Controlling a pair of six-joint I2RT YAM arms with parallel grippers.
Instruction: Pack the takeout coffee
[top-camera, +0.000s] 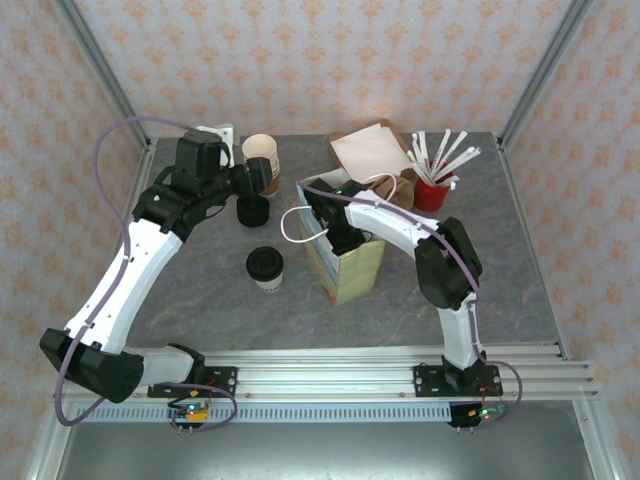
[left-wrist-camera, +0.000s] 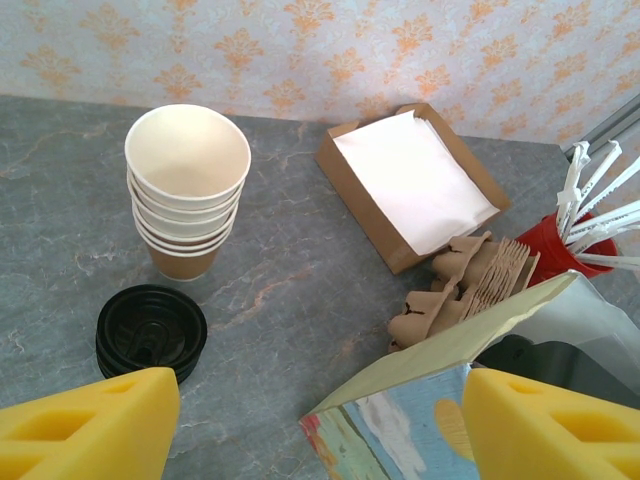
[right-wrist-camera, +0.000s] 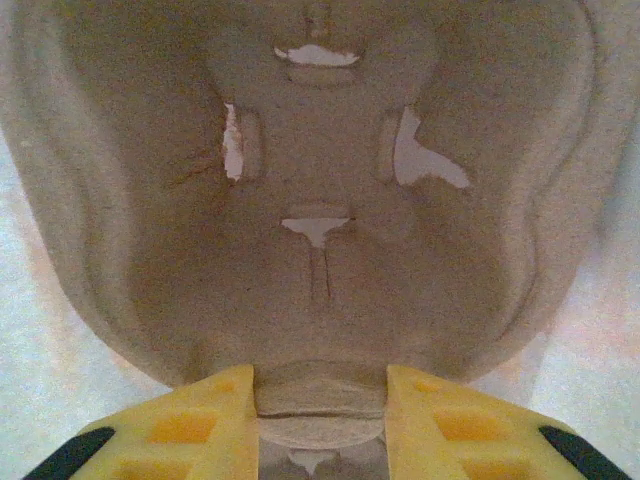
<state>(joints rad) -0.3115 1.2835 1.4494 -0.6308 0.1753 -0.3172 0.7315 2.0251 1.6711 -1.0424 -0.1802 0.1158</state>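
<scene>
Top external: takeout coffee (top-camera: 265, 266) stands clear left of bag (top-camera: 356, 266); left claw (left-wrist-camera: 320, 392) wide, right claw (right-wrist-camera: 320, 395) inside bag, grip unclear.

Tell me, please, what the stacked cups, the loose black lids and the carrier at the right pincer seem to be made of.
Stacked cups: paper, matte cream, with rolled rims.
Black lids: likely plastic, slightly glossy with moulded ridges.
Carrier: probably moulded pulp, rough fibrous grey-brown surface with torn-edged slots.

Takeout coffee (top-camera: 265, 266): cream cup, black lid; upright; table (top-camera: 300, 320) centre
</scene>
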